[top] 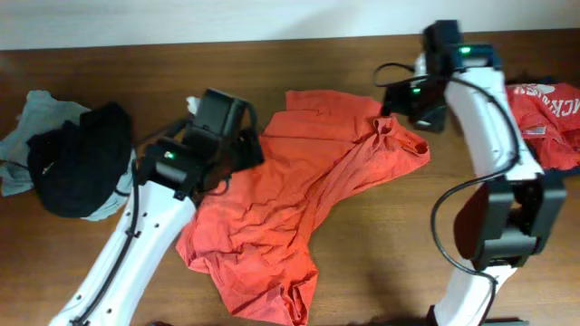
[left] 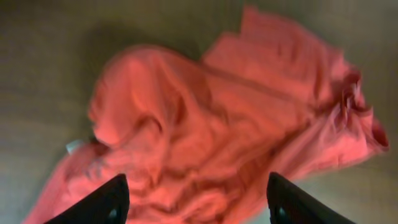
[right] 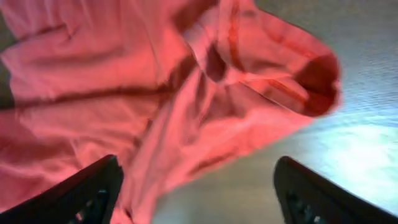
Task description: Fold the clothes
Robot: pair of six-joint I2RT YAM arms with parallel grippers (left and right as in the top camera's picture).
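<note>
A large orange-red T-shirt (top: pixel 290 190) lies crumpled across the middle of the wooden table. It also shows in the left wrist view (left: pixel 211 124) and in the right wrist view (right: pixel 155 87). My left gripper (left: pixel 196 202) is open and empty above the shirt's left side; in the overhead view (top: pixel 237 145) it sits at the shirt's left edge. My right gripper (right: pixel 196 193) is open and empty above the shirt's right edge; in the overhead view (top: pixel 412 100) it hovers near the shirt's top right corner.
A black garment (top: pixel 77 158) lies on a pale grey-blue one (top: pixel 27 122) at the far left. A red garment with white lettering (top: pixel 544 104) and a bit of navy cloth (top: pixel 562 167) lie at the far right. Bare table (top: pixel 390 244) shows at the front.
</note>
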